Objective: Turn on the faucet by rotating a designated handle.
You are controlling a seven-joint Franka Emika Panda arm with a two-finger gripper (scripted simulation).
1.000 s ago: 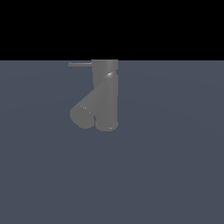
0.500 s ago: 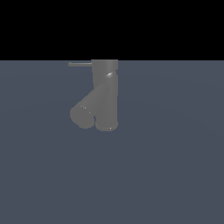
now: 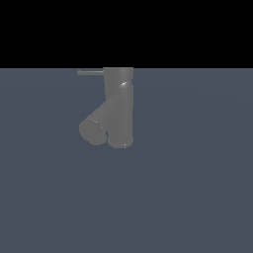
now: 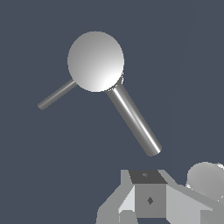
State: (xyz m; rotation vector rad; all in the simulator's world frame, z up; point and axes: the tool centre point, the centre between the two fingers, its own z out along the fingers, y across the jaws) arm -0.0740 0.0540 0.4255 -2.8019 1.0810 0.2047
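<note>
Toward the far edge of the table, left of centre in the exterior view: faucet, grey, upright cylinder with diagonal spout branching low toward the exterior view's left. Handle: thin rod, long axis horizontal, pointing to the exterior view's left from the cylinder's top. Gripper: seen only in the wrist view, apart from the handle; whether its fingers are spread or closed cannot be told. Step: approach, no contact yet. Next move, by judgement: descend beside the rod's free end and push sideways.

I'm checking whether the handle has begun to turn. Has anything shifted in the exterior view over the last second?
Nothing visibly changed. The faucet and its handle, pointing to the exterior view's left, sit as before; no claw appears in that view.
</note>
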